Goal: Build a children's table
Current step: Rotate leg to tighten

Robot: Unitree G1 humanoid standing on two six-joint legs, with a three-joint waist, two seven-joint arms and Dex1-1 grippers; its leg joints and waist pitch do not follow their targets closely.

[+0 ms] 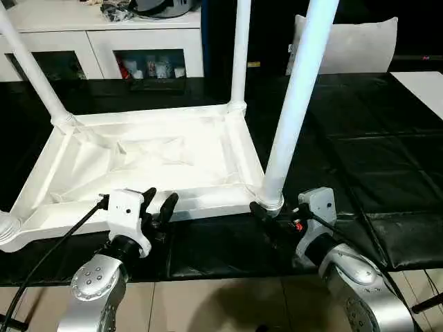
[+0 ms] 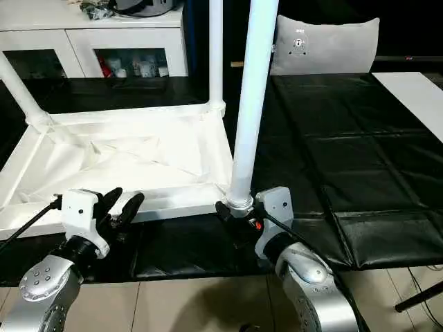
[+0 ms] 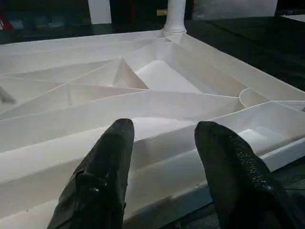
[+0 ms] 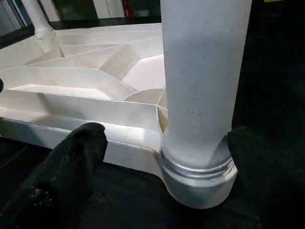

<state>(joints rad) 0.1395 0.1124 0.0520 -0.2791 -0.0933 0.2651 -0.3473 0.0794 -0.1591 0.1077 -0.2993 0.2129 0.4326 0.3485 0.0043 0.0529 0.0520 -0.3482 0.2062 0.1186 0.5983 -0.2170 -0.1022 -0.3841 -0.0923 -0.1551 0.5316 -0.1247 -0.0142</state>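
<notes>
Right gripper [image 4: 157, 143] is seen spread wide, its matte black fingers [image 4: 71, 157] set to either side of the near leg [image 1: 294, 104] at the collar, nothing gripped. That leg, a smooth round tapered white plastic post, stands upright in the near corner socket of the table top [image 1: 149, 162], which lies inverted on the black quilted work surface [image 1: 360, 152]. Left gripper [image 1: 158, 205] is held half open, empty, at the top's near rim well to the left of that leg. Triangular ribbing is shown closely in the left wrist view [image 3: 119, 76]. A white cabinet [image 1: 97, 34] stands beyond.
</notes>
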